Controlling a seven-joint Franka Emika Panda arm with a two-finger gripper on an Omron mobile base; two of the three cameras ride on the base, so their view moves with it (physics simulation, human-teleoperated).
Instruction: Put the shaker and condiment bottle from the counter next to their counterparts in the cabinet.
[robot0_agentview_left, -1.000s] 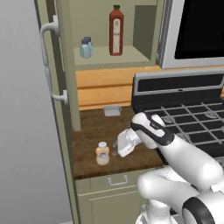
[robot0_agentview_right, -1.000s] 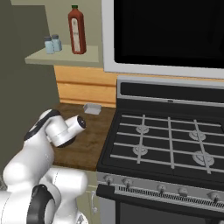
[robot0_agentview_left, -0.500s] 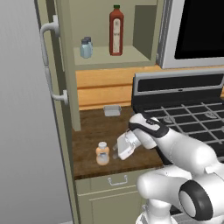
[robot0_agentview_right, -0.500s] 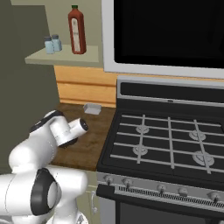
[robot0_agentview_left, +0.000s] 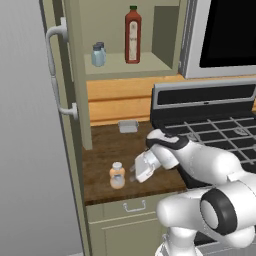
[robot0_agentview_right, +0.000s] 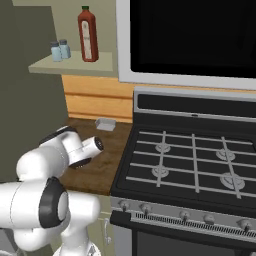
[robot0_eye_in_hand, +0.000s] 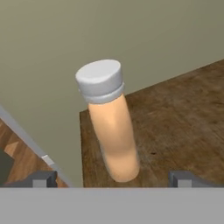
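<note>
Hand view | pincer (robot0_eye_in_hand: 112, 178) wide open, empty | condiment bottle (robot0_eye_in_hand: 110, 127) in full view between tips

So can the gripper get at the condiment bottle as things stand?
Probably yes. The gripper is open and faces the condiment bottle, which stands upright near the counter's front edge with bare wood around it and nothing between the two.

Two shakers (robot0_agentview_left: 98, 55), it seems, on the shelf; one red bottle (robot0_agentview_left: 132, 35); one orange condiment bottle (robot0_agentview_left: 117, 175).
</note>
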